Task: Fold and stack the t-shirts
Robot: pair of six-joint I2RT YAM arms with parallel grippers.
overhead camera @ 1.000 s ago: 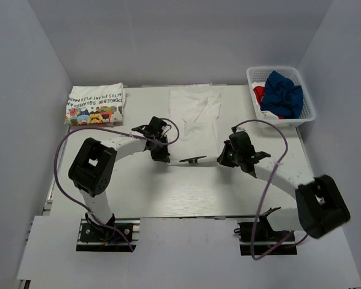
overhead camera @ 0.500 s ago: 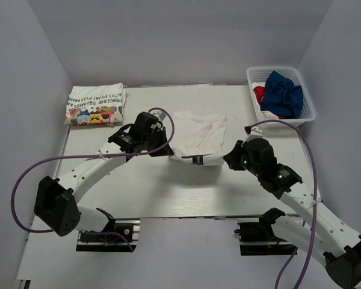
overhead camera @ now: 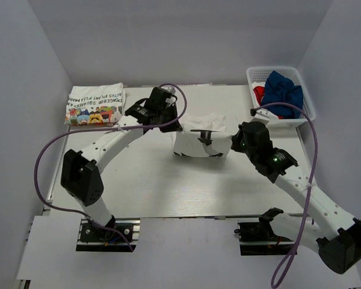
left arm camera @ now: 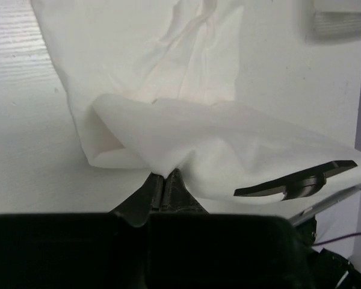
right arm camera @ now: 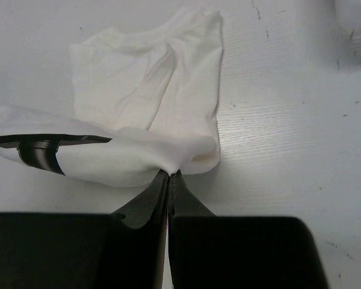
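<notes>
At table (overhead camera: 138, 180) centre: one white t-shirt (overhead camera: 198, 143) with a black print, doubled over, its held edge raised and the rest lying flat beyond. I judge it mid-fold.
- Left gripper (left arm camera: 164, 182): fingers pressed together, pinching the left corner of the raised edge.
- Right gripper (right arm camera: 168, 176): fingers pressed together, pinching the right corner of the same edge.
- Far left corner of the table: one printed t-shirt (overhead camera: 95, 103), white with colourful figures and black lettering, folded flat. I count this as finished and as the start of the stack.
- Far right: white lattice basket (overhead camera: 308, 107) holding a crumpled navy t-shirt (overhead camera: 283, 90) and, beneath it, a tee showing red (overhead camera: 259, 93). Neither is unpacked.

My tally: one folded, one in hand, two to fetch, fold and stack.
</notes>
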